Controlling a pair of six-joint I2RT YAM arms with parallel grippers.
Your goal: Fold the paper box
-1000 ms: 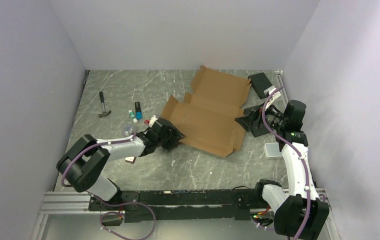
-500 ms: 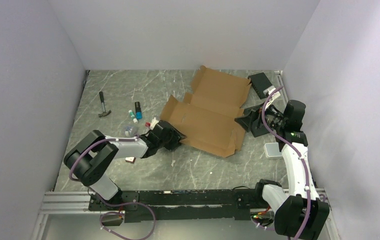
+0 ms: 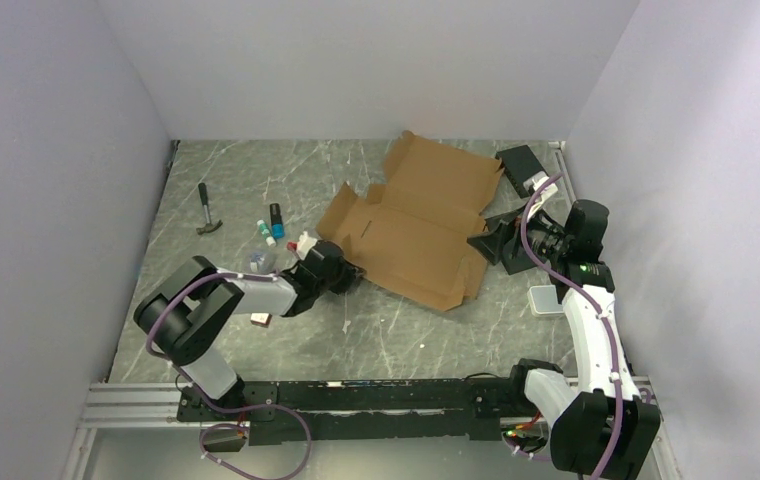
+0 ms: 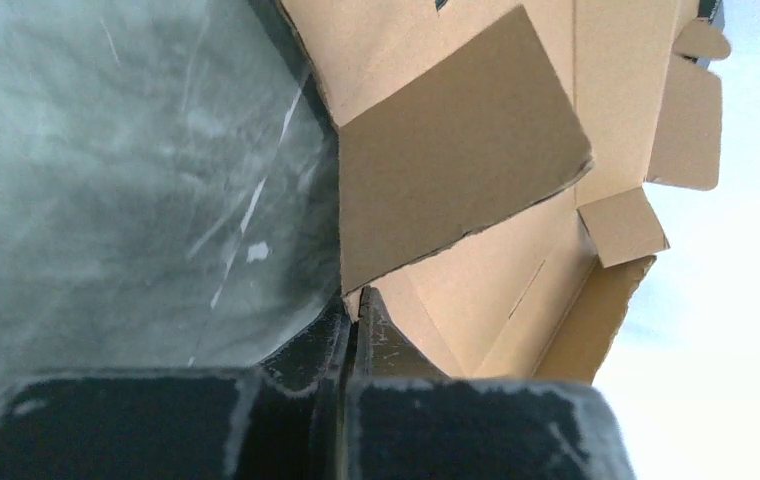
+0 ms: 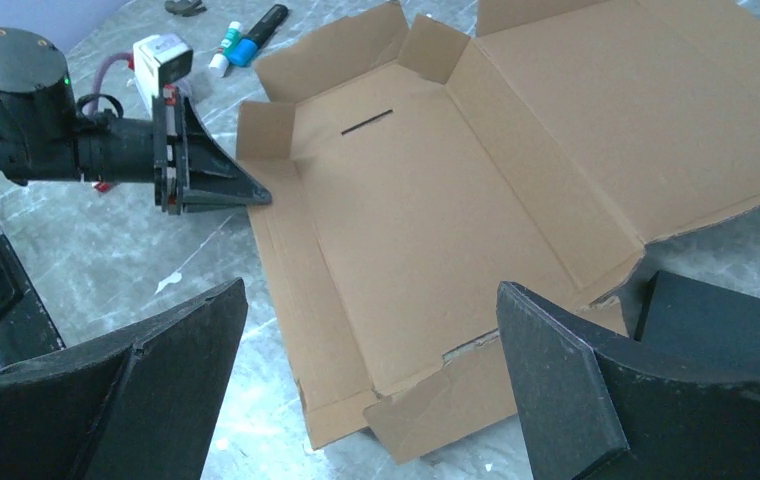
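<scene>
The paper box (image 3: pixel 416 225) lies unfolded and flat on the marbled table, brown cardboard with its flaps spread; it also fills the left wrist view (image 4: pixel 456 170) and the right wrist view (image 5: pixel 456 200). My left gripper (image 3: pixel 354 272) lies low at the box's left edge. Its jaws (image 4: pixel 354 300) are pressed together, with a thin cardboard edge pinched at the tips beside a raised corner flap. The right wrist view shows that gripper (image 5: pixel 261 197) meeting the box's side wall. My right gripper (image 3: pixel 478 245) stands wide open (image 5: pixel 371 288) high above the box's right edge, holding nothing.
A small hammer (image 3: pixel 206 212) and several small bottles and markers (image 3: pixel 271 222) lie left of the box. A black slab (image 3: pixel 521 168) sits at the back right and another (image 5: pixel 726 320) under my right fingers. A grey tray (image 3: pixel 546 300) rests by the right arm. Walls enclose three sides.
My left gripper has gone from open to shut on the box's left edge, sliding a little toward it. The box's near corner shifted slightly. The right arm has held still.
</scene>
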